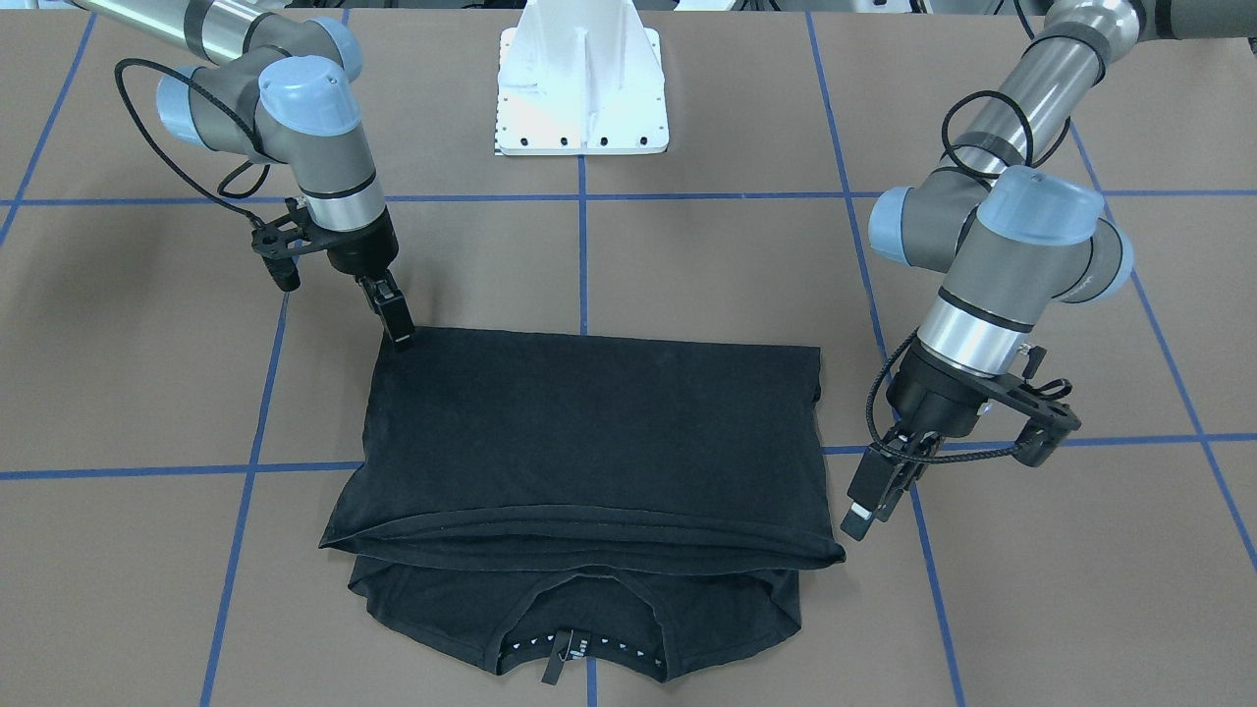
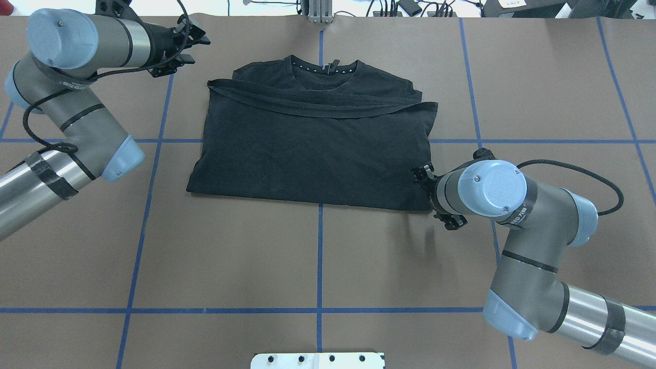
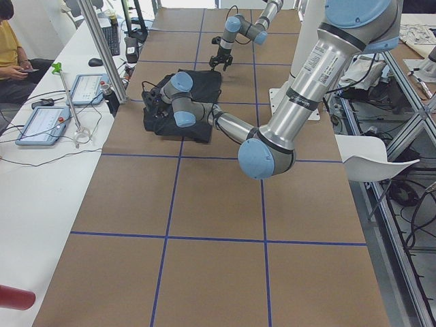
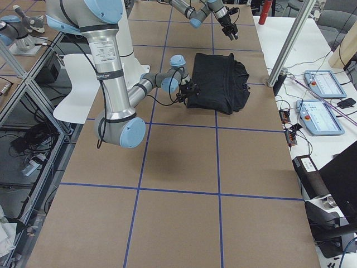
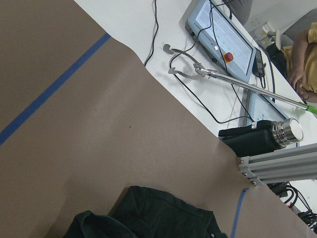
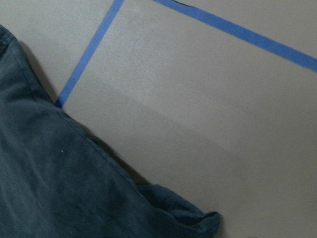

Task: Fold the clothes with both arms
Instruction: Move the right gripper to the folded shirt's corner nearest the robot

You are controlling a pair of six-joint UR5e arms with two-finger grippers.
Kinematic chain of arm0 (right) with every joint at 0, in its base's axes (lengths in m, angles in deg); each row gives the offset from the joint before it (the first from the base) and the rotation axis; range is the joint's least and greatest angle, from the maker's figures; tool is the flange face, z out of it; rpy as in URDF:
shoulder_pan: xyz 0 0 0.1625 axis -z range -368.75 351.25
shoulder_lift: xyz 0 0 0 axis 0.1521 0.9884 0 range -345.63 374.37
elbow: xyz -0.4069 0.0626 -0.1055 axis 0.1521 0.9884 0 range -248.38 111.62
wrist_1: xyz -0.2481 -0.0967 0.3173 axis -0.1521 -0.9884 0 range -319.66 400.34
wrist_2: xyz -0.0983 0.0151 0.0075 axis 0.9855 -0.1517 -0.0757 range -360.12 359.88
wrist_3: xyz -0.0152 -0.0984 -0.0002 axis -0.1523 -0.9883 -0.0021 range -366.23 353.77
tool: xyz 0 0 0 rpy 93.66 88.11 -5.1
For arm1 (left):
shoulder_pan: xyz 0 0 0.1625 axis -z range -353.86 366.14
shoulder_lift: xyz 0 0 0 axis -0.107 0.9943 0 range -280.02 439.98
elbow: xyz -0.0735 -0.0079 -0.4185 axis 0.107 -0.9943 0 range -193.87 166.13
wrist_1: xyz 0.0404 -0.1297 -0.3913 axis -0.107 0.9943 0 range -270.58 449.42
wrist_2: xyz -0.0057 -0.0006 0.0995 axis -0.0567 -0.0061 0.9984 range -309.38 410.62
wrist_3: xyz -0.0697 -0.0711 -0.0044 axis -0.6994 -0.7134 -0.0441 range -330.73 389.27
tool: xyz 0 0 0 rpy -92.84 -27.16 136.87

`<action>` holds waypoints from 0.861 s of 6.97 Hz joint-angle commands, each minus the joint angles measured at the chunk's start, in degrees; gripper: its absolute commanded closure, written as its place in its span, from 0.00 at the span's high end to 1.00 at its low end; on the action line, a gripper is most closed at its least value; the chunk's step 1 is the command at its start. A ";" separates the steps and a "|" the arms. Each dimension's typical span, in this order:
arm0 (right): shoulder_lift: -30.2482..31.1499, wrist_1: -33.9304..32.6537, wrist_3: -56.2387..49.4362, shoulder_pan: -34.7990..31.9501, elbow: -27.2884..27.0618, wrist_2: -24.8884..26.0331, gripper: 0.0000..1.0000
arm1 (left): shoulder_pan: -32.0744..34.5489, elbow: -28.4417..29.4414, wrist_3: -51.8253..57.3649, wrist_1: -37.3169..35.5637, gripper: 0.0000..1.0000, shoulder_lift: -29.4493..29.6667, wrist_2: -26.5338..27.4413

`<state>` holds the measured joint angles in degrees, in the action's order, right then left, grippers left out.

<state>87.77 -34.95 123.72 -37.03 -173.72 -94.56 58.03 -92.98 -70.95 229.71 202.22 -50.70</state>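
Black short-sleeved T-shirt [image 1: 589,432] folded in half on the brown counter [image 1: 707,265], one arm at each side.
Left gripper [image 1: 877,499] is held just beside the hem-side corner, apart from the cloth; it is part open. The shirt is laid flat mid-counter, with the hem lying short of the dotted collar [image 1: 589,646]. Right gripper [image 1: 398,329] is pointed down, touching the fold-edge corner; no cloth is pinched.

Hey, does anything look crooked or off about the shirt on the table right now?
Yes, mildly. The black T-shirt is folded unevenly: its folded-up hem bows and runs slanted below the collar, and one hem corner juts out past the layer underneath.
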 commanded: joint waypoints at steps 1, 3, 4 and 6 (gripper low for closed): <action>-0.35 0.06 -0.57 0.59 0.84 -0.04 0.91 | 0.05 -0.08 0.47 -0.01 0.62 -0.42 0.07; -0.53 0.06 -0.66 1.03 1.72 0.05 0.83 | 0.05 0.01 0.55 0.08 0.62 -0.77 0.16; -0.18 0.06 -0.83 0.95 1.81 -0.04 0.81 | -0.03 -0.08 0.56 0.08 0.62 -1.30 0.24; -0.36 0.06 -0.84 0.42 1.72 0.22 0.44 | -0.03 0.01 0.64 0.08 0.61 -1.30 0.24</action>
<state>87.45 -34.89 122.91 -36.20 -171.96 -94.46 58.01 -93.00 -70.38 229.78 200.99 -50.47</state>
